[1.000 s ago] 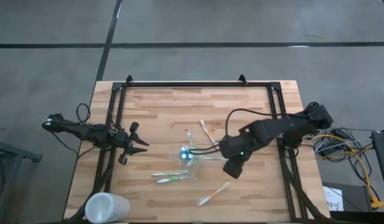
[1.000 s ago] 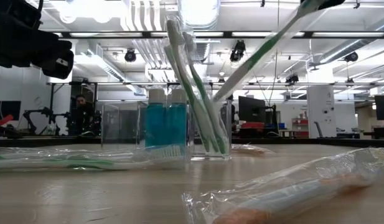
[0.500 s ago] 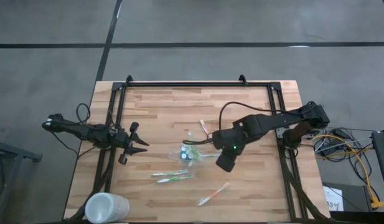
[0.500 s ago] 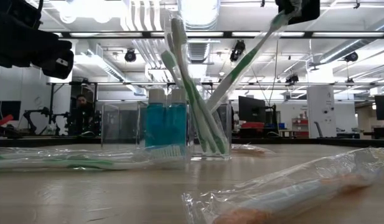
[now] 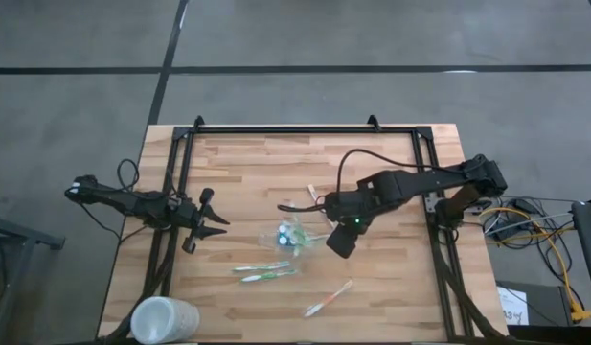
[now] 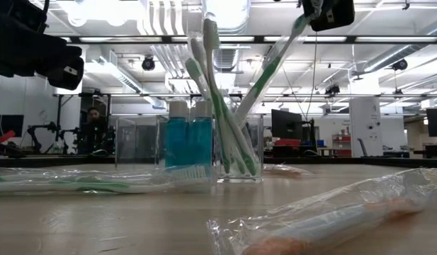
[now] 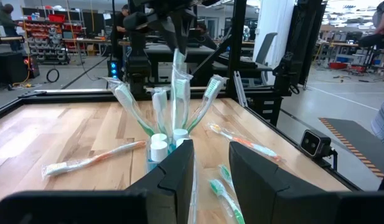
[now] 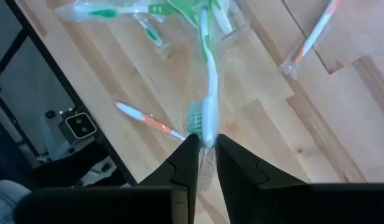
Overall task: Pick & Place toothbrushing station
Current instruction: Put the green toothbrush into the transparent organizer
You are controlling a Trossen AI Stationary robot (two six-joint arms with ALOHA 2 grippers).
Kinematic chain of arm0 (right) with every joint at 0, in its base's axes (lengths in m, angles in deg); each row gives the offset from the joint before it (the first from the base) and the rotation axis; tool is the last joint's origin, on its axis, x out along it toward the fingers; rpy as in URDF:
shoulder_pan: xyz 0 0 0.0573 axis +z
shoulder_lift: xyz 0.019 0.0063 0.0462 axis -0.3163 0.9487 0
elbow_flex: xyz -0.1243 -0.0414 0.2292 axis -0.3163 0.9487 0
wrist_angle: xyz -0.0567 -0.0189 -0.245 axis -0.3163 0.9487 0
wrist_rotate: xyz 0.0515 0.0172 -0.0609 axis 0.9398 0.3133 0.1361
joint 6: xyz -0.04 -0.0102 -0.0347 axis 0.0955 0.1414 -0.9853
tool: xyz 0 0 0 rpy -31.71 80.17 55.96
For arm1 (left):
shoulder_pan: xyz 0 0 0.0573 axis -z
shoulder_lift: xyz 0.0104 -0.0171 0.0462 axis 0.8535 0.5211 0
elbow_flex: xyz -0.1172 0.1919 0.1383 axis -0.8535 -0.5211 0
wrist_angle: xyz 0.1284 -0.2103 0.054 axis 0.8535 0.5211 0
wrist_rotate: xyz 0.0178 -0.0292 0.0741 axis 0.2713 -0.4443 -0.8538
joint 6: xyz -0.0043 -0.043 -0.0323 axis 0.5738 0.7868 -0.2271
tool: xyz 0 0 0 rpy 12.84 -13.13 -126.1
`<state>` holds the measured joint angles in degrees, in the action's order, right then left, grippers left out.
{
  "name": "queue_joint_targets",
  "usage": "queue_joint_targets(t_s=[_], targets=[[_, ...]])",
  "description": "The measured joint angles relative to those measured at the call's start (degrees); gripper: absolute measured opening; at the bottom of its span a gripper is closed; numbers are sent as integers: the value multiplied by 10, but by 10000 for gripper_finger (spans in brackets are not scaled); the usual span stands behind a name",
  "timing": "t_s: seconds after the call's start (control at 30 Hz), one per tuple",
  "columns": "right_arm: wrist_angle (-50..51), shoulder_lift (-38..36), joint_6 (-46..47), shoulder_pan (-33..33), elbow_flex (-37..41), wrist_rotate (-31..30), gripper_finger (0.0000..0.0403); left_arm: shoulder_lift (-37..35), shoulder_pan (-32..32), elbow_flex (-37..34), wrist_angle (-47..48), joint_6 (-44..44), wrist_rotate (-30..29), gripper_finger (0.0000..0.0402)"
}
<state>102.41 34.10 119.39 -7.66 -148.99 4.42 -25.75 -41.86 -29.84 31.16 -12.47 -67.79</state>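
Observation:
The toothbrushing station [image 6: 239, 152], a clear holder, stands mid-table [image 5: 293, 235]. It holds four blue tubes [image 6: 190, 142] and several wrapped green-and-white toothbrushes. My right gripper [image 8: 205, 152] hangs above and to the right of it [image 6: 317, 10], shut on one wrapped green toothbrush [image 6: 271, 71]. That brush's lower end stands in the holder. My left gripper [image 7: 210, 174] waits open at the table's left edge [image 5: 214, 225], pointing level at the holder. My right gripper pinches the green toothbrush's upper end, by the bristles [image 8: 208, 127], between its two fingertips, clear wrapper included. The fingers slant steeply down from above and from the table's right. The brush leans from the fingers down into the holder, where its lower end [image 6: 241, 159] rests.
Wrapped toothbrushes lie loose on the table: green ones [image 5: 264, 273] near the holder, an orange one [image 5: 329, 299] toward the near edge, another [image 5: 316, 199] behind the holder. A frosted white cup [image 5: 164, 319] stands at the near left corner.
My right gripper has moved toward the table's left and far side, closer over the holder, carrying the toothbrush's upper end. The brush has tipped more upright while its lower end has stayed in the holder.

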Motion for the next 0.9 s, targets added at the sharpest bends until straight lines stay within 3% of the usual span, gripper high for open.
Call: queue_joint_targets(t_s=[0.5, 0.9], targets=[[-21, -1, -40, -9, 0, 16, 104, 0, 0, 0, 0, 0, 0, 108], [-74, -1, -78, -9, 0, 0, 222, 0, 0, 0, 0, 0, 0, 108]])
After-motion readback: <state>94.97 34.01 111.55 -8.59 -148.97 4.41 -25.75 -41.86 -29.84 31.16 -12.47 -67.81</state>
